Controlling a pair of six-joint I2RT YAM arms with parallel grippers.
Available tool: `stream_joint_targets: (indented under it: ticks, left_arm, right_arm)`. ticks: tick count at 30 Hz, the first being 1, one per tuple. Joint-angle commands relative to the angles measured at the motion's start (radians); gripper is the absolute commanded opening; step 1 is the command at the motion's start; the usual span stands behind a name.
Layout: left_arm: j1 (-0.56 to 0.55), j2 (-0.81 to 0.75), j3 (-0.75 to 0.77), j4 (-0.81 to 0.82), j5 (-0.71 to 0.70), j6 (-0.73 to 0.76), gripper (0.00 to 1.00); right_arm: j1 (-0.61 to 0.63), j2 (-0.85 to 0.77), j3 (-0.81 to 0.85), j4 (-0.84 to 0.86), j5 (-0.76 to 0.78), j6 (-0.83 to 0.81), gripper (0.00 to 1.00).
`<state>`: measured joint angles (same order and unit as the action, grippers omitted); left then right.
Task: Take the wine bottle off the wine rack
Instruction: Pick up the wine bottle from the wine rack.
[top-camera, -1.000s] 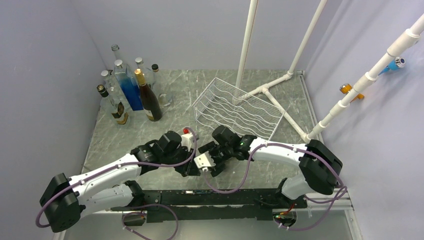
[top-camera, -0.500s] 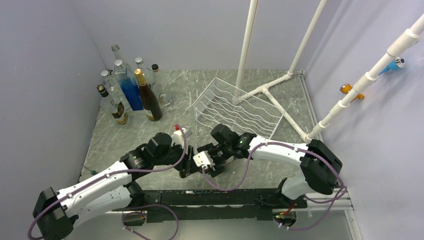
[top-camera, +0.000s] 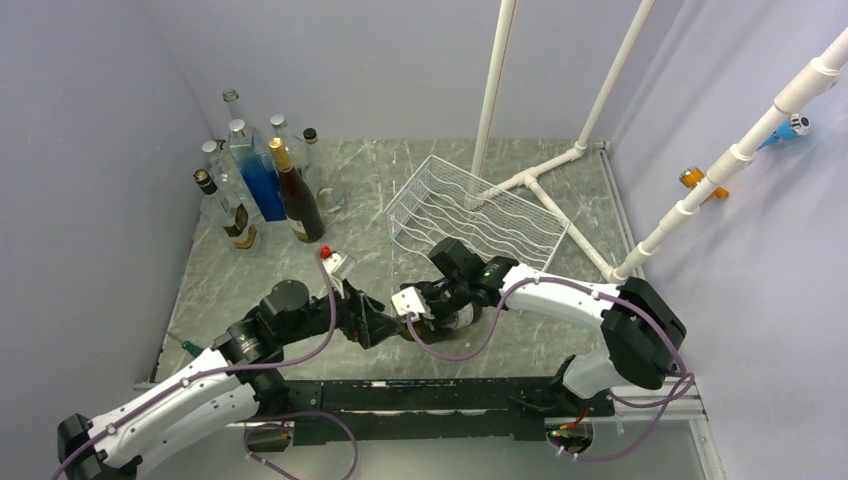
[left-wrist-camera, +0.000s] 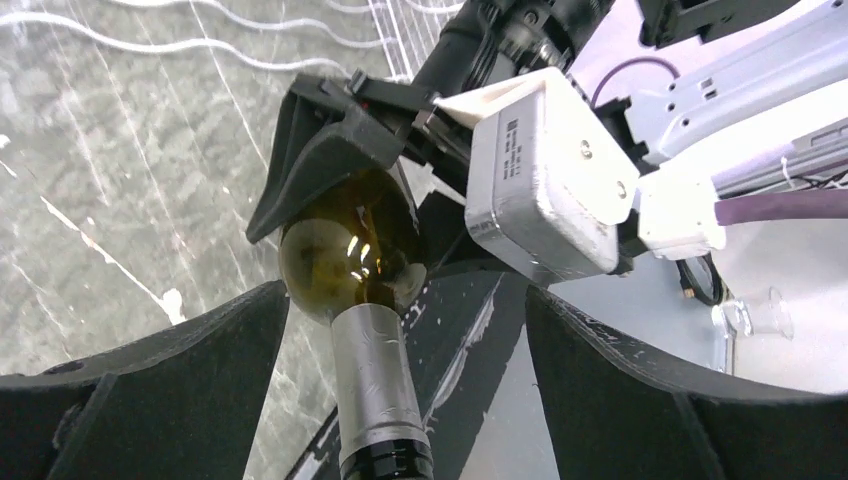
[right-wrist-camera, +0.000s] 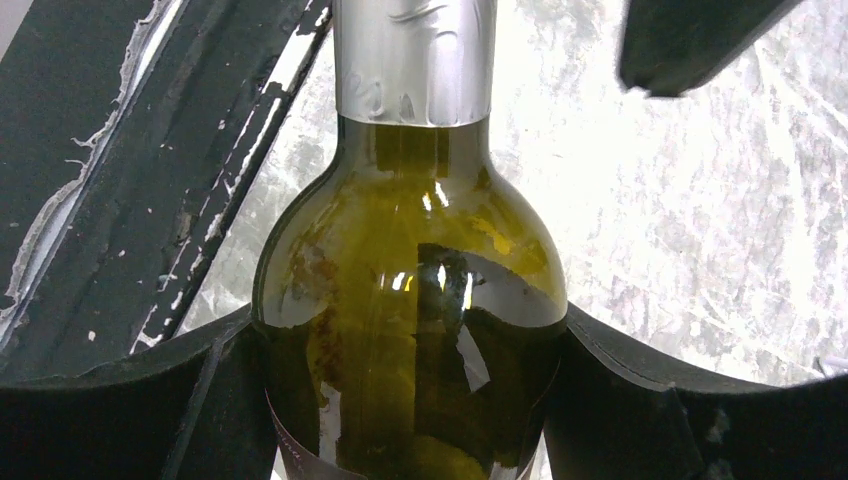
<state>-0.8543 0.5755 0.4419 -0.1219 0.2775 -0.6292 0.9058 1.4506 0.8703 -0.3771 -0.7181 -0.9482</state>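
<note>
The wine bottle (right-wrist-camera: 410, 300) is dark olive-green glass with a silver foil neck (left-wrist-camera: 372, 380). My right gripper (right-wrist-camera: 410, 345) is shut on its shoulder and body, a black finger pressed on each side. It holds the bottle low over the table, in front of the white wire wine rack (top-camera: 480, 215), which has no bottle in it. My left gripper (left-wrist-camera: 403, 295) is open, and its fingers stand wide on either side of the neck without touching it. In the top view the left gripper (top-camera: 385, 325) faces the right gripper (top-camera: 440, 305), and the bottle is mostly hidden beneath them.
Several upright bottles (top-camera: 262, 185) cluster at the back left corner. White plastic pipes (top-camera: 545, 185) rise and run along the table behind and to the right of the rack. A black rail (top-camera: 420, 395) runs along the near edge.
My left gripper has opened off the bottle neck, and it has risen. My right gripper keeps its hold on the bottle and has shifted slightly.
</note>
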Motion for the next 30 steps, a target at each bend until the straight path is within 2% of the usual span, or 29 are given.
stream_joint_targets:
  ticks: [1, 11, 22, 30]
  left_arm:
    - [-0.002, -0.06, -0.03, 0.114, -0.07, 0.031, 0.94]
    - [-0.002, -0.205, -0.075, 0.212, -0.221, 0.091, 1.0]
    - [-0.002, -0.332, -0.158, 0.387, -0.253, 0.138, 0.99]
    - [-0.002, -0.325, -0.216, 0.528, -0.238, 0.149, 0.99]
  right_arm:
    - [-0.006, -0.013, 0.056, -0.008, -0.069, 0.01, 0.0]
    - [-0.042, -0.029, 0.063, -0.025, -0.134, 0.019, 0.0]
    - [-0.119, -0.036, 0.068, 0.007, -0.249, 0.115, 0.0]
    - [-0.179, -0.044, 0.063, 0.068, -0.333, 0.226, 0.0]
